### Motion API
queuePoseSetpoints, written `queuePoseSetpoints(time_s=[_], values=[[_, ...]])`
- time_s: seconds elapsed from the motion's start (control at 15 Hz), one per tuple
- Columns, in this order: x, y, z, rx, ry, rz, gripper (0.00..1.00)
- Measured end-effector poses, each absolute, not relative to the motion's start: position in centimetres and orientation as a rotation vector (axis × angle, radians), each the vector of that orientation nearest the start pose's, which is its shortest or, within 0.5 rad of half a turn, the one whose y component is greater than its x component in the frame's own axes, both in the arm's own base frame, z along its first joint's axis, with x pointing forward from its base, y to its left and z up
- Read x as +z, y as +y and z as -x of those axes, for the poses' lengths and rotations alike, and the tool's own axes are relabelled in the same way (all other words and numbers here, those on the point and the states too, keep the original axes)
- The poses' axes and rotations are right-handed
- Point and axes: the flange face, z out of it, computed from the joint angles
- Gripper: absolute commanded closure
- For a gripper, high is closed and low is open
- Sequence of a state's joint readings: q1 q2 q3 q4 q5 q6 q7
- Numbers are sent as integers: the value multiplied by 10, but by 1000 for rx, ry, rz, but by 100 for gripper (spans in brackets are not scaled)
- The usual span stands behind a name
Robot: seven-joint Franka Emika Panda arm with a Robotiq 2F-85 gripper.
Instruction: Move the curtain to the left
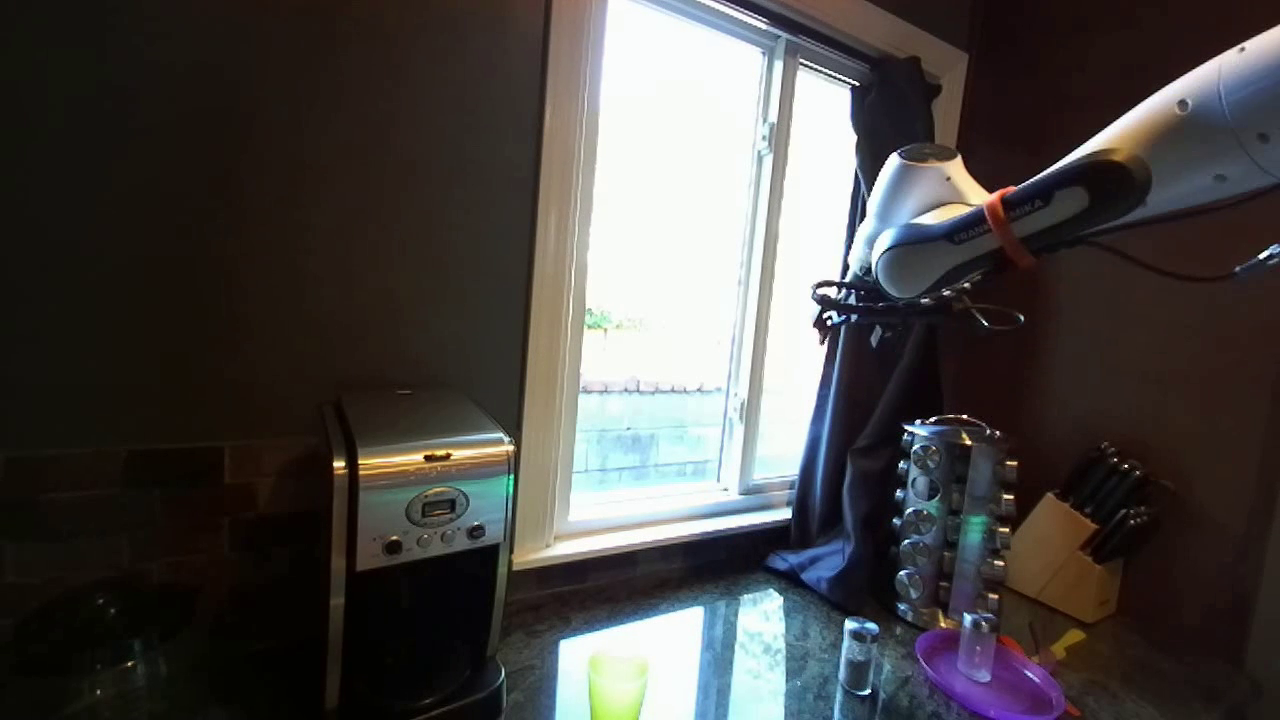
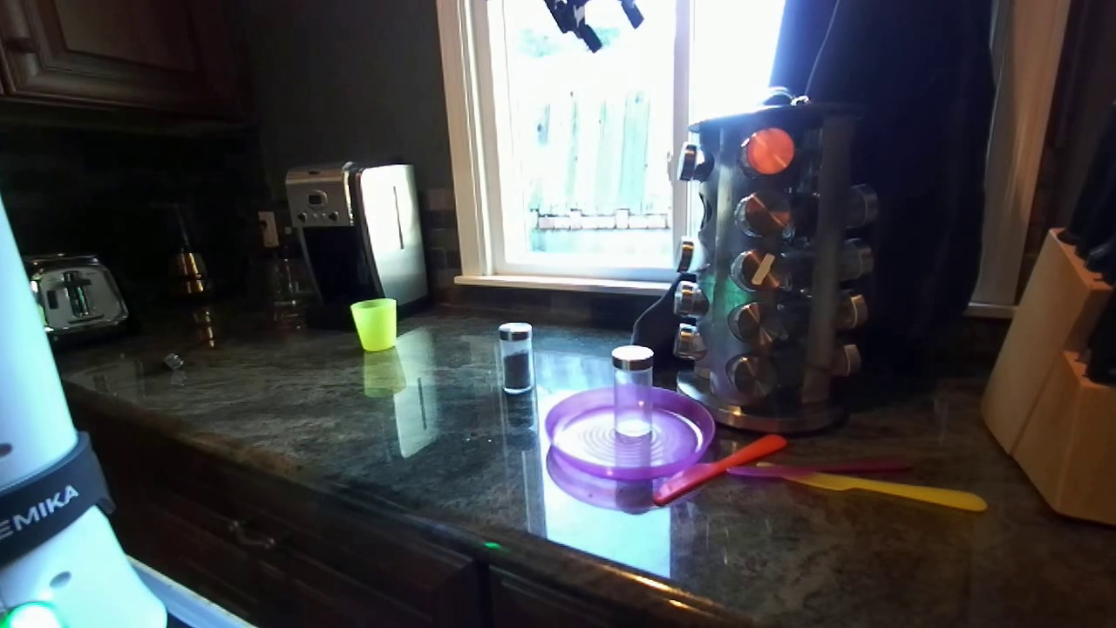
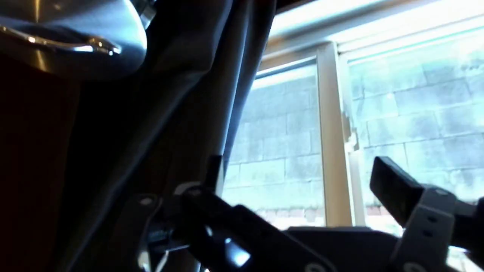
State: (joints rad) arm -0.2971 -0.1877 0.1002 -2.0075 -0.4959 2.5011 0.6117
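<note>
The claw is spread wide: its two fingers stand well apart, with the window showing through the gap. In the wrist view one finger overlaps the edge of the curtain; whether they touch cannot be told. The curtain, dark navy to black, hangs in long folds at the right side of the window in both exterior views; in an exterior view its lower end spreads onto the glossy table. Above the claw, the white robot arm bears lettering: FRANK and MIKA read clearly on either side of an orange band that covers the middle. EMIKA shows again on a part of the arm close to the camera in an exterior view. Near the curtain stand a metal spice rack and a wooden knife block. A purple plate holds a glass spice jar; near it are a dark-filled jar, an orange knife, a purple knife and a yellow knife. Farther off are a lime-green cup, a toaster and a steel coffee maker with a digital display and a badge too small to read.
</note>
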Motion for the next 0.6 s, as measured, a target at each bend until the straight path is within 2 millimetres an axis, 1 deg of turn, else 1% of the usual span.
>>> queuePoseSetpoints(time_s=[0.13, 0.27, 0.47, 0.6], values=[[638, -107, -561, -1377, 929, 3034, 0], [661, -119, -576, -1490, 1072, 2980, 0], [696, -144, -590, -1628, 1305, 2896, 0], [716, -166, -595, -1723, 1365, 2862, 0]])
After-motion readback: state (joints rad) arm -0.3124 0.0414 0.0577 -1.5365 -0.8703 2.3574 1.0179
